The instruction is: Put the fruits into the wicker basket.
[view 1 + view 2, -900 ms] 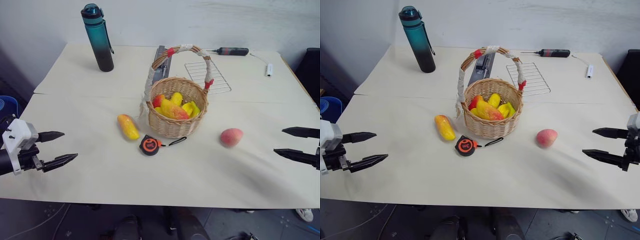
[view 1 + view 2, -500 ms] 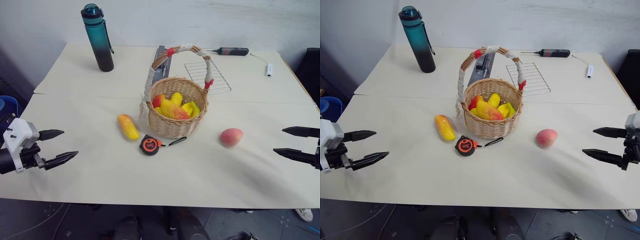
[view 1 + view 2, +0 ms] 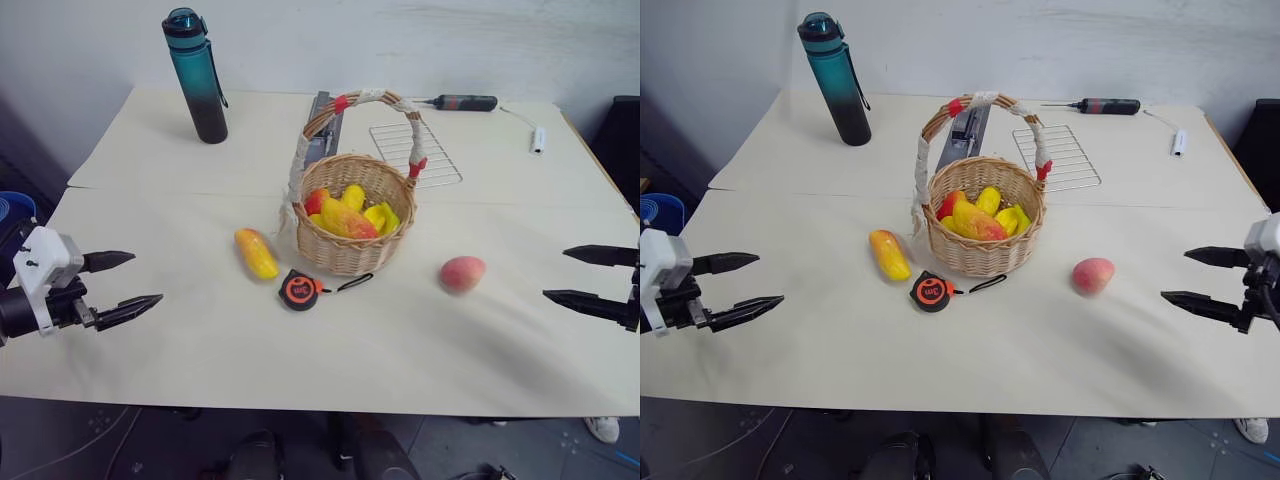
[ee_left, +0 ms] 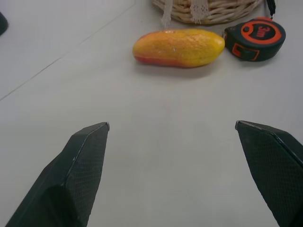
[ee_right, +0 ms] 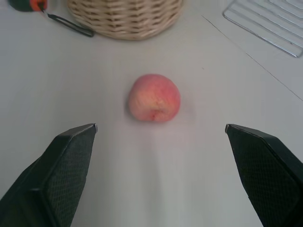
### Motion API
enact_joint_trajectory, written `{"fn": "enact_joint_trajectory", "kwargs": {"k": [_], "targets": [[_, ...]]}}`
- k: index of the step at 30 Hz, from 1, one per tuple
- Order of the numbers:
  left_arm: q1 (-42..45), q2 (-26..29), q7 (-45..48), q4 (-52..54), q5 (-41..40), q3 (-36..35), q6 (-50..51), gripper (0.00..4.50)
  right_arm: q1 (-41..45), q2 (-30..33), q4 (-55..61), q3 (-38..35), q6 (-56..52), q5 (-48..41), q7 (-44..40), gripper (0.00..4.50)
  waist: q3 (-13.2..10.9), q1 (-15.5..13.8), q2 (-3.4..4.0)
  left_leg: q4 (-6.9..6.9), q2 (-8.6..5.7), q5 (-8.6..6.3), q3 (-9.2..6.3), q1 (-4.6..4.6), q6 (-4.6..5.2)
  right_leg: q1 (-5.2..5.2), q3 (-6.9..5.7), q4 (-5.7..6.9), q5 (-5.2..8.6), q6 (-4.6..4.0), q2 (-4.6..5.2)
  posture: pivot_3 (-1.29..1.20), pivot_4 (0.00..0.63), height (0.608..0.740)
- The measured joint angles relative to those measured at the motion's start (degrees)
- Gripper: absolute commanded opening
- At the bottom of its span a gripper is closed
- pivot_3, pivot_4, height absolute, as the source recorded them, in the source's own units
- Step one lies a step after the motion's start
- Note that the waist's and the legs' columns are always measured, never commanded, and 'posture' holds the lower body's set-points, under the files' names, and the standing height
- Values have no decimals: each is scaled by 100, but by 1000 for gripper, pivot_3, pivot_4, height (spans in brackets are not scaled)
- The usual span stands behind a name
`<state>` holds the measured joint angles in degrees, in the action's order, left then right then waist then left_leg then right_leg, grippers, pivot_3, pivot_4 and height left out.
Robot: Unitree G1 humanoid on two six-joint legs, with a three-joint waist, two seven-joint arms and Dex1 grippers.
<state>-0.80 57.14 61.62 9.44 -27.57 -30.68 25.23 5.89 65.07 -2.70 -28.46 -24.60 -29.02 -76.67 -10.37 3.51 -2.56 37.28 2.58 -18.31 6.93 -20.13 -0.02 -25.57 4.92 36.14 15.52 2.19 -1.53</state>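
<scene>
1. Wicker basket point(image 3: 352, 225) stands near the table's point(image 3: 200, 350) middle, holding fruit; a mango point(image 3: 256, 253) lies just beside its left, a peach point(image 3: 462, 273) toward the right edge. Left gripper point(image 3: 128, 282) at the left edge and right gripper point(image 3: 585, 276) at the right edge point inward, fingers spread, empty.
2. Left wrist view: spread fingers point(image 4: 80, 175) face the mango; the tape measure point(image 4: 255, 38) beside it reads "3m".
3. Right wrist view: spread fingers point(image 5: 61, 170) frame the peach, apart from it.

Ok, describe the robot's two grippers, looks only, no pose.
The left gripper has two black tapered fingers with a fine cross-hatched texture, mounted on a white block over a dark wrist. The right gripper matches: black pointed fingers and a white housing.
</scene>
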Motion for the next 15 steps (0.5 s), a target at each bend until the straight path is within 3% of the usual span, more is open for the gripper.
{"fn": "enact_joint_trajectory", "kwargs": {"k": [4,7,12,15], "targets": [[102,117,237,446,-244,247,220,4485,348,0,781,302,-563,-457,39,4500,-1,10,1,-1,1,0,-1,0,-1,-1,-1,4,0,0,0,0,150,740],[37,341,446,889,-196,530,148,4485,871,-192,1630,964,-783,-665,231,4500,-1,41,2,-2,3,1,-2,0,-4,-2,-2,5,1,-2,-1,0,150,740],[251,399,465,1719,-347,939,267,4485,1883,-1496,2854,2792,-1123,-631,1093,4500,-1,121,1,1,1,4,-7,-8,-10,-11,-3,14,1,-2,-1,0,150,740],[309,433,471,1946,-452,1042,394,4485,2103,-1906,2950,3532,-1360,-247,1639,4500,-1,118,1,8,-1,1,-6,-10,-13,-19,-2,31,3,-4,1,0,150,740]]}}
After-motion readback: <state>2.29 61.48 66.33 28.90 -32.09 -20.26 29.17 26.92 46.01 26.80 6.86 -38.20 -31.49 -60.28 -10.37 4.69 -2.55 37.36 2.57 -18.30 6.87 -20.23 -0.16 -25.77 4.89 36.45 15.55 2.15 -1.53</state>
